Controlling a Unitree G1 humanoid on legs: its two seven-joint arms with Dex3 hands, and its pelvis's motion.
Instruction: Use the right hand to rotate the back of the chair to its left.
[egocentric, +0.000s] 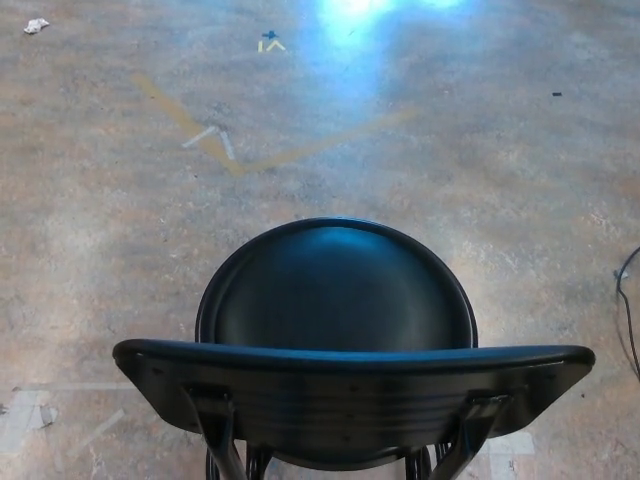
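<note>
A black chair stands at the bottom middle of the head view. Its round seat (338, 285) faces away from me and its curved backrest (350, 385) runs across the near side, from left to right. Black frame tubes drop from the backrest to the picture's lower edge. Neither of my hands shows in this view.
The chair stands on a worn concrete floor (120, 230) with faded yellow lines (200, 140) and tape marks (272, 44). A crumpled scrap (35, 25) lies at the far left. A black cable (628, 300) runs along the right edge. Glare from a light (355, 20) falls at the top.
</note>
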